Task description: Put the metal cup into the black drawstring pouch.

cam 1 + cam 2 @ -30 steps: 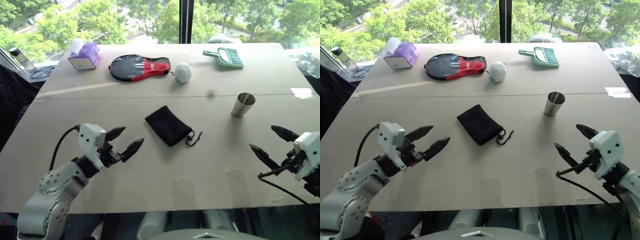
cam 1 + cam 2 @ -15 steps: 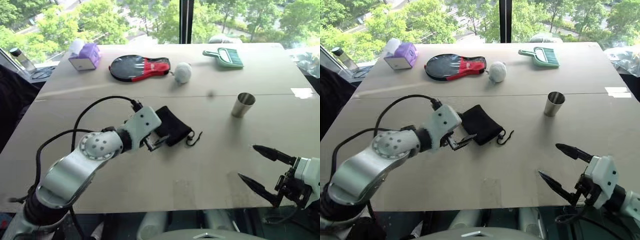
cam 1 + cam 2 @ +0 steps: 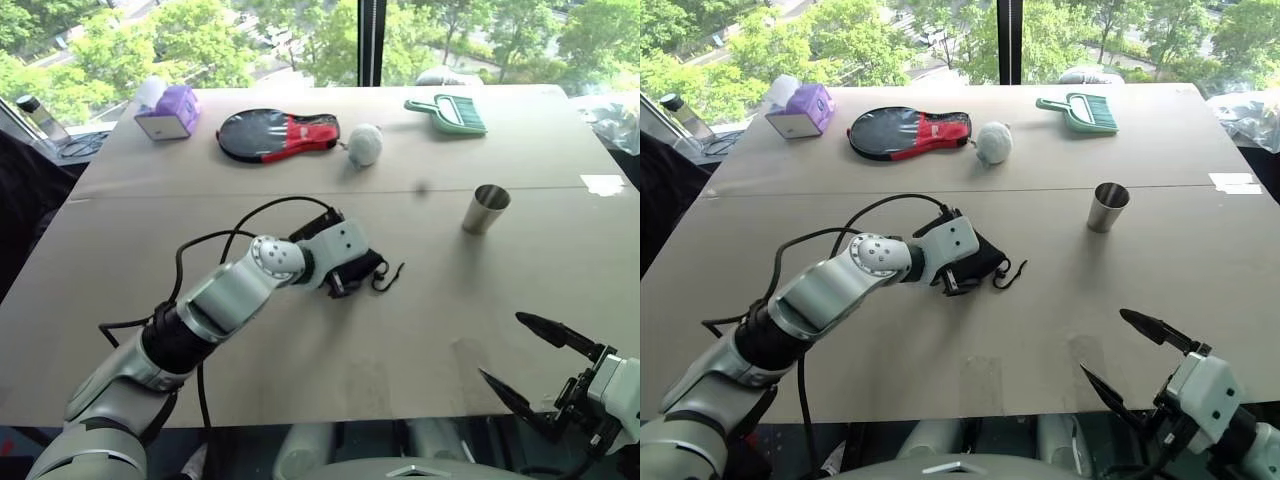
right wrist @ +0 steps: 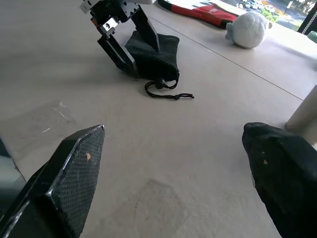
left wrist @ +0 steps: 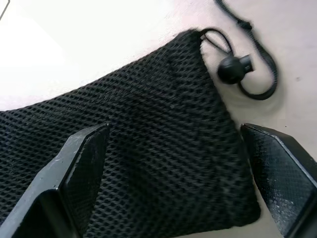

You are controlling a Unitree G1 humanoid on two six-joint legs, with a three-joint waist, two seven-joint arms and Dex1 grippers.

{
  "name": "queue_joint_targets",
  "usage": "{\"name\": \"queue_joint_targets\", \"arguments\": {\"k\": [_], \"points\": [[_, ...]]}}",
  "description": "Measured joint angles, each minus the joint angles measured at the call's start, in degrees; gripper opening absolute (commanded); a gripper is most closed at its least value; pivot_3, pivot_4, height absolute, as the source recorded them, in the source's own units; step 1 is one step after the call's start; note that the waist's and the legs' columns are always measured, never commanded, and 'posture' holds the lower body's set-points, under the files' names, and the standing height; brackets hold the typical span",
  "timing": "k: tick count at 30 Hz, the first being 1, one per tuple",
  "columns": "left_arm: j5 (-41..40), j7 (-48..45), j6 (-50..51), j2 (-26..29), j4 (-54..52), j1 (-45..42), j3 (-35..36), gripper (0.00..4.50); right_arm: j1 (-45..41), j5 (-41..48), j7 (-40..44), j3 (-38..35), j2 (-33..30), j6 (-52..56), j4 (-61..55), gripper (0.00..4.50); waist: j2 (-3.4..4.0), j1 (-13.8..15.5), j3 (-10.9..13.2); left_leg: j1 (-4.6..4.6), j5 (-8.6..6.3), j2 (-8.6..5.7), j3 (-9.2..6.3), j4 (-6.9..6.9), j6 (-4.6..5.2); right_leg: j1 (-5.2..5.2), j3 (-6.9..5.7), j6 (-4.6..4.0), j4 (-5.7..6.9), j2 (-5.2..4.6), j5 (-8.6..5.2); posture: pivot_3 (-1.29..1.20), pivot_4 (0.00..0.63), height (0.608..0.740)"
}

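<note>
Black mesh fabric lies between the spread fingers of the left pincer (image 5: pixel 173 163), set wide to straddle the black drawstring pouch (image 5: pixel 148 148), presumably so it can be gripped and its mouth opened. The pouch lies flat at the centre of the counter (image 3: pixel 300 380), cord (image 3: pixel 390 275) trailing toward 3 o'clock. The metal cup (image 3: pixel 487 209) stands upright at 2 o'clock, well apart. The right pincer (image 3: pixel 535 375) waits wide and empty at 5 o'clock.

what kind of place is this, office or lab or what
Probably an upper-floor room used for robot trials, not a home. A big window looks down onto treetops, and the plain table holds unrelated test items: a metal cup, a black pouch and a green dustpan.
</note>
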Motion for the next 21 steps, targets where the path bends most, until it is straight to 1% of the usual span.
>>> {"name": "queue_joint_targets", "arguments": {"k": [1,3,5,7,8,10,12,15,19,21], "points": [[1.0,-0.6,-1.6,-0.1,0.7,0.0,-0.5,3.24,0.3,-0.9,-0.6,1.1,0.2,-0.1,-0.5,4.5,0.01,0.0,0.0,0.0,0.0,0.0,0.01,0.01,0.0,0.0,0.01,0.0,0.0,-0.02,0.0,0.0,0.15,0.74],[2.0,-2.2,-3.8,-0.4,2.3,-0.1,-0.6,2.32,0.5,-2.4,-2.1,3.8,1.2,-0.2,-1.7,4.5,0.01,0.0,0.0,0.01,0.0,0.0,0.0,0.02,0.0,0.0,0.0,0.0,0.02,-0.02,0.0,0.0,0.15,0.74],[2.9,-3.8,-5.7,-0.4,3.8,-0.1,-0.5,1.2,0.5,-3.7,-3.3,6.0,1.7,-0.3,-2.2,4.5,0.02,0.0,0.0,0.01,0.0,0.0,0.01,0.03,0.0,0.0,0.01,0.01,0.03,-0.01,0.0,0.0,0.15,0.74],[3.2,-6.0,-8.2,0.0,6.2,-0.1,0.4,0.34,0.3,-5.2,-4.6,7.6,1.8,-0.3,-2.2,4.5,0.02,0.0,0.0,0.01,0.0,0.0,0.01,0.03,0.0,0.0,0.0,0.01,0.03,-0.01,0.0,0.0,0.15,0.74],[3.3,-6.9,-9.4,0.4,7.2,-0.2,0.8,0.03,0.2,-5.6,-4.9,8.2,1.8,-0.4,-2.2,4.5,0.02,-0.1,0.0,0.0,0.0,0.0,0.0,0.03,0.0,-0.02,0.0,0.01,0.03,-0.01,0.0,0.0,0.15,0.74],[3.8,-9.5,-13.3,1.9,10.5,-0.9,1.6,0.03,-0.9,-6.1,-5.5,9.1,1.7,-0.4,-2.0,4.5,0.02,-0.1,0.0,-0.01,0.01,0.0,0.01,0.03,-0.01,-0.03,-0.01,0.01,0.03,0.0,0.0,0.0,0.15,0.74],[4.4,-13.5,-17.7,3.7,16.9,-2.8,3.5,0.03,-2.9,-6.3,-6.2,9.8,1.2,-0.4,-1.7,4.5,0.01,-0.1,0.0,-0.02,0.01,-0.01,0.0,0.04,-0.01,-0.04,-0.03,0.0,0.03,0.01,0.0,0.0,0.15,0.74],[5.2,-17.5,-22.2,5.3,22.2,-4.1,5.3,0.03,-5.1,-6.8,-6.8,10.8,0.4,0.0,-0.7,4.5,0.01,-0.1,0.0,-0.06,0.0,-0.02,-0.01,0.04,0.0,-0.06,-0.05,0.01,0.01,0.01,0.0,0.0,0.15,0.74],[5.0,-22.5,-24.7,5.1,27.6,-4.8,7.7,0.03,-7.4,-8.8,-8.0,12.9,-1.8,3.4,-0.3,4.5,0.01,-0.1,0.0,-0.15,0.0,-0.05,-0.07,0.08,0.0,-0.11,-0.09,0.0,0.02,0.0,0.0,0.0,0.15,0.74],[3.9,-26.2,-25.7,5.1,28.5,-4.6,8.6,0.63,-8.4,-9.0,-8.9,14.0,-2.7,5.9,-0.3,4.5,0.01,-0.1,0.0,-0.2,0.0,-0.05,-0.12,0.12,0.0,-0.12,-0.14,0.0,0.02,0.0,0.0,0.0,0.15,0.74]]}}
